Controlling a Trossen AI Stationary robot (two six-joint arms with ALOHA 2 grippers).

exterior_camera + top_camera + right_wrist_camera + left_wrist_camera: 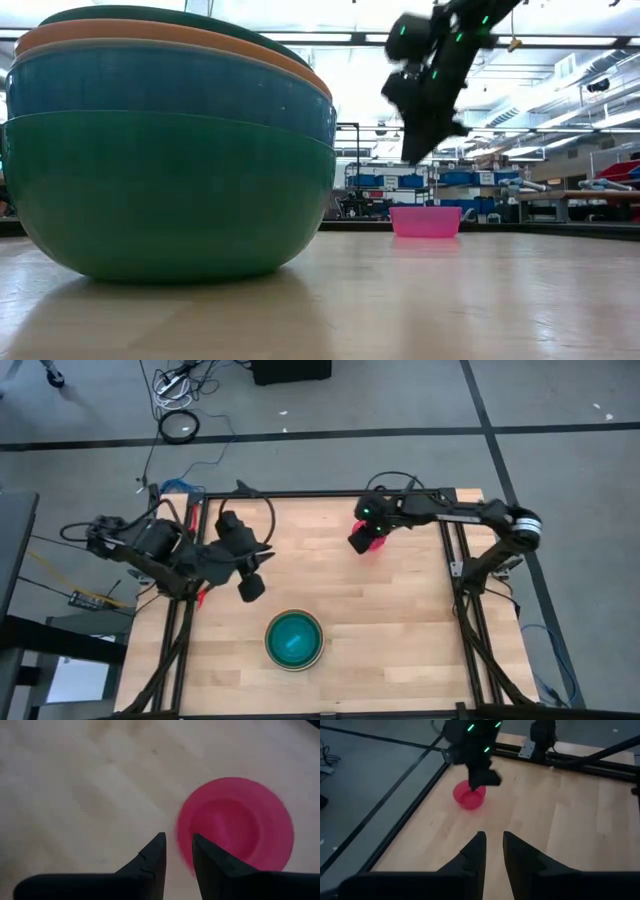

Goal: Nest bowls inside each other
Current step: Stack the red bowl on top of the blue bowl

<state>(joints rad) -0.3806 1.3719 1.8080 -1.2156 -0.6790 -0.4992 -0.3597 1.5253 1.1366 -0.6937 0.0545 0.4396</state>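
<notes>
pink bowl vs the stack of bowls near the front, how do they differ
The pink bowl sits alone and empty near the table's far edge; the stack holds several bowls nested together nearer the front. The pink bowl is much smaller than the stack's teal outer bowl. The right hand hovers over the pink bowl; nothing is near the stack. Both stand upright.

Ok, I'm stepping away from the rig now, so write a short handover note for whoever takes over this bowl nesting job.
Right gripper: above the pink bowl near the table's far edge, fingers slightly apart, holding nothing.
Left gripper: waiting over the left side of the table, fingers slightly apart, empty.
Done: a nested stack stands near the front edge; teal, blue and orange rims show in the low view.
Left: pick up the pink bowl and nest it in the stack.
</notes>
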